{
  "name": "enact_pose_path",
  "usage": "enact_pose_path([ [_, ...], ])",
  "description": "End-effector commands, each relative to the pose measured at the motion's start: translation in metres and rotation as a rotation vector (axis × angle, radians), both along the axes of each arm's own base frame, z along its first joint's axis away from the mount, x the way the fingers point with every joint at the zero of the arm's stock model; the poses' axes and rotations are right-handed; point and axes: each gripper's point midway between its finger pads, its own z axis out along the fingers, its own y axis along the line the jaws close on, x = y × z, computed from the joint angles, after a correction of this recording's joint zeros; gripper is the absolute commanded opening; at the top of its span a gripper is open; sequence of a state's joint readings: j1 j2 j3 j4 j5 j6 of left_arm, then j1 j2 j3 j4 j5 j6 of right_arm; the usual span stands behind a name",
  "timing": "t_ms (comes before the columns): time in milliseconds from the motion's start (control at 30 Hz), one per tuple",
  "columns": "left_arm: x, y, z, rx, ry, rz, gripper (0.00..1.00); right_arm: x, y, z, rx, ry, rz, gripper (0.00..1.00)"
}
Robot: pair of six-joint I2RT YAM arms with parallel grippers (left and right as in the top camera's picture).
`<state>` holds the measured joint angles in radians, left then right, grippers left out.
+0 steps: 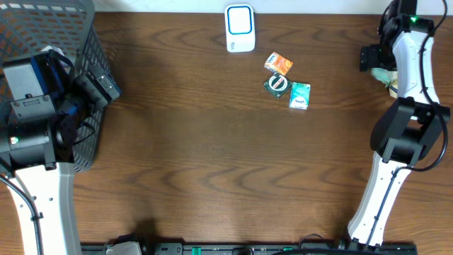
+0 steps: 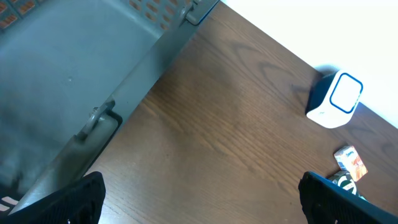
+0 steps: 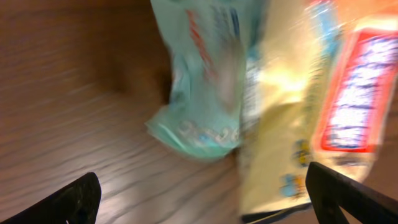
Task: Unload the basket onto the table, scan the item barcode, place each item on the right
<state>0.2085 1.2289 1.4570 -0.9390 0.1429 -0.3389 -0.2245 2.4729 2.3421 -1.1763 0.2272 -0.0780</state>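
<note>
The right claw [image 3: 202, 177] stands wide with nothing clamped. Just ahead of it, a teal pouch [image 3: 199, 81] and a yellow pouch [image 3: 280, 118] with a red-and-white label [image 3: 357, 87] lie side by side on the table [image 3: 68, 106], too blurred to show a barcode. They look like the stock to pick from. The barcode scanner [image 1: 240, 28] sits well off to that claw's side, likely so an item can be carried past it. The left claw [image 2: 202, 193], also wide and empty, hangs beside the grey basket [image 2: 74, 74], probably meant for scanned items.
</note>
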Motion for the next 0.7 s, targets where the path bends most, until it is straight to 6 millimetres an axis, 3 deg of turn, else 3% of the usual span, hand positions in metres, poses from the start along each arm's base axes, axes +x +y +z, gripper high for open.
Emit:
enact_pose_path([
  [0,-0.001,0.003,0.000,0.015,0.005,0.002,0.98,0.010,0.047,0.022,0.260,-0.098,-0.007,0.99],
  [133,-0.001,0.003,0.000,0.015,0.004,0.002,0.98,0.008,0.110,0.025,0.537,-0.087,-0.017,0.99],
  [267,-0.001,0.003,0.000,0.015,0.005,0.002,0.98,-0.007,0.156,0.026,0.637,-0.004,0.035,0.99],
  [367,-0.001,0.003,0.000,0.015,0.004,0.002,0.98,-0.037,0.227,0.037,0.830,0.129,0.099,0.99],
  [667,-0.001,0.003,0.000,0.015,0.004,0.002,0.98,-0.069,0.352,0.037,0.776,0.215,0.407,0.99],
])
